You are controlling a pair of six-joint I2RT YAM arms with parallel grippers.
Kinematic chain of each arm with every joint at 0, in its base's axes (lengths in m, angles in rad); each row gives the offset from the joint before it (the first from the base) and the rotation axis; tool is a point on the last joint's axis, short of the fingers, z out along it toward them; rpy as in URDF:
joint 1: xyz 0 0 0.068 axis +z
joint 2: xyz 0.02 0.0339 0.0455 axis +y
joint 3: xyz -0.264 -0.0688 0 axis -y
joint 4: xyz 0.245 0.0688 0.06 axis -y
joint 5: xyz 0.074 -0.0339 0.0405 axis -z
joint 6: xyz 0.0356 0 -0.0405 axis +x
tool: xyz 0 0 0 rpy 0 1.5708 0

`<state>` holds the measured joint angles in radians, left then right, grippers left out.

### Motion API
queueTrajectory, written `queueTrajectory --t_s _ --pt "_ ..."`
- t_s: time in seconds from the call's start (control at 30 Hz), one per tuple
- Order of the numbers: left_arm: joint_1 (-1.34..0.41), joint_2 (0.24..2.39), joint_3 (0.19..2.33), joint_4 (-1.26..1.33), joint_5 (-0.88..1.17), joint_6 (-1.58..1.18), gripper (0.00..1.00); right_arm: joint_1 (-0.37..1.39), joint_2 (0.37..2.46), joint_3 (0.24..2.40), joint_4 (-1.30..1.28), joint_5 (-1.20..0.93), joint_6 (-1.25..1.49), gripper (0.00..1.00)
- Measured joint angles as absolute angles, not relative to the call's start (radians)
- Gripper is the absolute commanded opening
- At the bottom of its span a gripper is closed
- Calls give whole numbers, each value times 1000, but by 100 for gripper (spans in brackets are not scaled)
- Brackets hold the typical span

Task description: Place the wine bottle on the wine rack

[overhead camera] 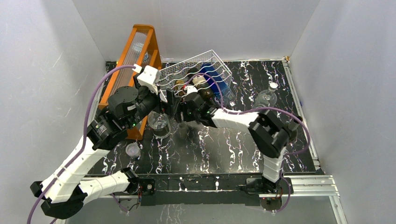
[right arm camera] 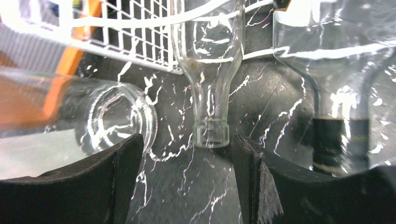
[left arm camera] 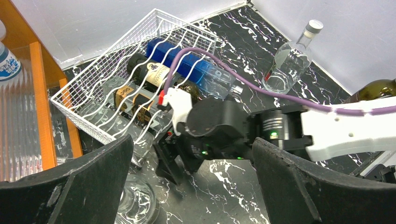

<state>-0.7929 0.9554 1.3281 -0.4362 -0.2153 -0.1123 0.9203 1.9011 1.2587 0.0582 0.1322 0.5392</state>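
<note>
- The black, white-veined table (overhead camera: 243,149) carried everything.
- One orange wooden frame (overhead camera: 140,42) stood along the left edge, towards the far left corner. A labelled bottle (left arm camera: 5,63) inside it wore blue-and-white print too small for me to read.
- One white wire wine rack (overhead camera: 212,58) sat at the middle of the far edge. I could count four bottles lying in it.
- My left arm (overhead camera: 79,163) bent up from the near left corner to the rack's near left end. My right arm (overhead camera: 233,120) folded at the elbow and ran leftward to the same spot.
- The clear wine bottle (right arm camera: 208,70) lay in the rack, its neck poking past the rack's near side over the table.
- Beside it lay a blue bottle (left arm camera: 191,63), a dark bottle (left arm camera: 156,74) with a cream label and a brown-labelled bottle (left arm camera: 133,100). Neither label was legible.
- One capped clear bottle (overhead camera: 267,95) stood upright near the far right corner.
- One more clear bottle (overhead camera: 159,123) was on the table just beside the frame's near end.
- My left claw (left arm camera: 192,144) hung spread wide, holding nothing.
- My right claw (right arm camera: 187,140) was spread too, its fingers (right arm camera: 116,177) either side of the wine bottle's neck without touching it.
- One small clear round piece (overhead camera: 133,150) sat near the left edge.
</note>
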Motion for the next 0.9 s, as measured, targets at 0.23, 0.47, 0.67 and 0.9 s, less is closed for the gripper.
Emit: queueTrajectory --t_s 0.23,0.47,0.67,0.9 --pt "-793 928 1328 -446 -228 -104 98 917 1632 1175 18 190 503 79" --pt "-793 875 1304 -463 -229 -105 98 870 1371 1164 -207 346 472 80" --pt "-793 824 1226 -483 -229 -114 98 785 1208 1167 -447 520 451 81" --pt "-793 806 1161 -495 -220 -125 98 583 1169 1214 -579 641 402 83"
